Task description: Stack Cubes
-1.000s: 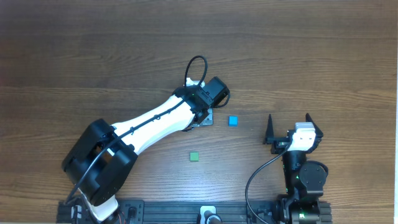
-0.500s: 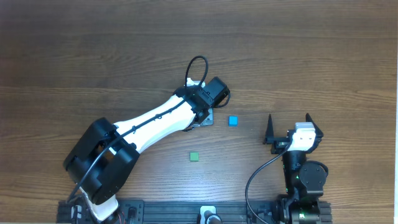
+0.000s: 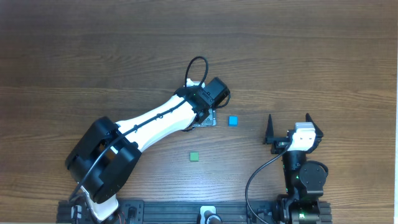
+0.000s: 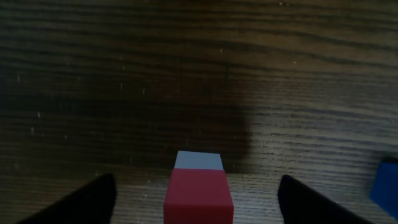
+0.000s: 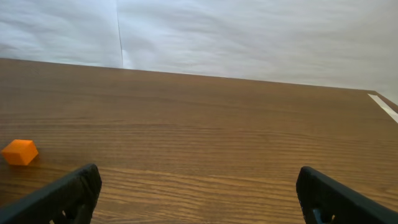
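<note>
Left tool (image 4: 196,182): jaws wide open, gripping nothing; the two dark fingers (image 4: 84,202) stand on either side of the red cube, with a clear gap on each side.
Right tool (image 3: 289,121): jaws wide open and empty, near its own base at the right of the worktop, well apart from every cube.
Red cube (image 4: 198,199): on top of a white cube, midway between the left tool's fingers. One face is plain red; beyond it a pale grey face shows, and that belongs to the white cube.
Blue cube (image 3: 232,121): small and bright blue, flat on the worktop just to the right of the left tool, apart from the red cube.
Green cube (image 3: 194,157): small, lying alone, closer to the arm bases than the blue one, roughly between the two arms.
Orange cube (image 5: 20,152): alone on the wood, well ahead of the right tool and off to one side.
Count: one red, one white, one blue, one green and one orange cube; two tools.
Stacking: the blue, green and orange cubes each lie singly.
Worktop (image 3: 93,50): dark brown wood grain.
</note>
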